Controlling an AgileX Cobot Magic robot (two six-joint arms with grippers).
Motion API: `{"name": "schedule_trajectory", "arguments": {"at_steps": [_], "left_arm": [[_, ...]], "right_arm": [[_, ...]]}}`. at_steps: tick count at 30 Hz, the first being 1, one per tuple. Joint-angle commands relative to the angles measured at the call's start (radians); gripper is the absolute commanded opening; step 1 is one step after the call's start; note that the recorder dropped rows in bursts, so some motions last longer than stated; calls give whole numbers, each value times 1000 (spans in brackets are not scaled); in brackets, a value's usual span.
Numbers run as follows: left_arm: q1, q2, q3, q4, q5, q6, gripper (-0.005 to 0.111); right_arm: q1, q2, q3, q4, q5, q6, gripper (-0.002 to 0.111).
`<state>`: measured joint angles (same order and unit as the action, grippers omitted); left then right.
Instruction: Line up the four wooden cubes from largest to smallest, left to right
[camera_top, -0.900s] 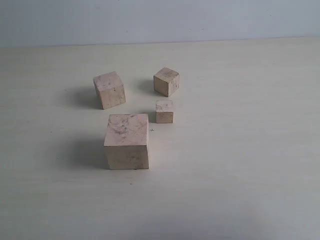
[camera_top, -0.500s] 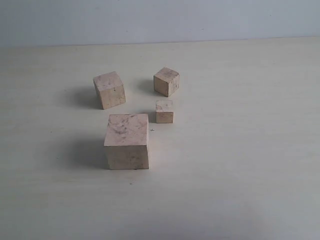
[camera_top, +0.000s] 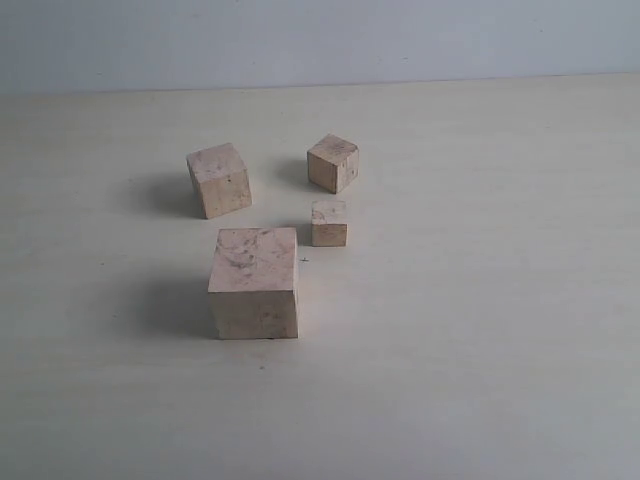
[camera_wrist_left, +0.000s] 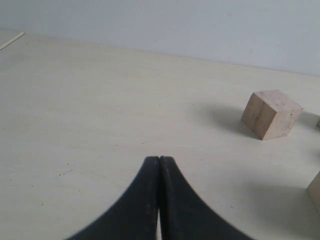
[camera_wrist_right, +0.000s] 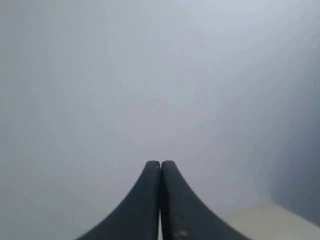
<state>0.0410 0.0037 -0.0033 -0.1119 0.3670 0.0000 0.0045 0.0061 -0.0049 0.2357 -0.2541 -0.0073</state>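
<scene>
Four pale wooden cubes sit on the table in a loose cluster. The largest cube (camera_top: 254, 282) is nearest the front. The second largest cube (camera_top: 219, 180) stands behind it to the left, turned slightly. The third cube (camera_top: 333, 163) is at the back right, and the smallest cube (camera_top: 329, 222) sits just in front of it. Neither gripper shows in the exterior view. My left gripper (camera_wrist_left: 159, 159) is shut and empty above bare table; one turned cube (camera_wrist_left: 271, 114) lies well ahead of it. My right gripper (camera_wrist_right: 160, 163) is shut and empty, facing a grey wall.
The pale table (camera_top: 480, 300) runs back to a grey-blue wall (camera_top: 320, 40). In the left wrist view a corner of a nearer cube (camera_wrist_left: 315, 192) shows at the frame's edge. A strip of table (camera_wrist_right: 280, 222) shows in the right wrist view.
</scene>
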Motion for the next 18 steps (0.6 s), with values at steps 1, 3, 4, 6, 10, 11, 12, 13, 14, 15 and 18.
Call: {"name": "schedule_trajectory", "arguments": {"at_steps": [1,3,4,6,10,11,12,13,14,15,18], "left_arm": [[-6,-4,3,-5,-5,0,0],[-6,-4,3,-5,-5,0,0],[-6,-4,3,-5,-5,0,0],[-6,-4,3,-5,-5,0,0],[-6,-4,3,-5,-5,0,0],[-6,-4,3,-5,-5,0,0],[-6,-4,3,-5,-5,0,0],[-6,-4,3,-5,-5,0,0],[-6,-4,3,-5,-5,0,0],[-6,-4,3,-5,-5,0,0],[-6,-4,3,-5,-5,0,0]], "right_arm": [[-4,-6,-1,1,-184,93,0],[-4,-6,-51,-1,-133,104,0],[-4,9,-90,-2,-92,104,0],[-4,68,-178,-11,-25,104,0],[-4,248,-422,-72,123,104,0],[-4,307,-501,-79,198,104,0],[-4,354,-581,-79,284,104,0],[-2,427,-660,-79,375,104,0],[7,476,-736,-76,461,104,0],[26,537,-793,-63,525,104,0],[109,698,-950,55,700,25,0]]}}
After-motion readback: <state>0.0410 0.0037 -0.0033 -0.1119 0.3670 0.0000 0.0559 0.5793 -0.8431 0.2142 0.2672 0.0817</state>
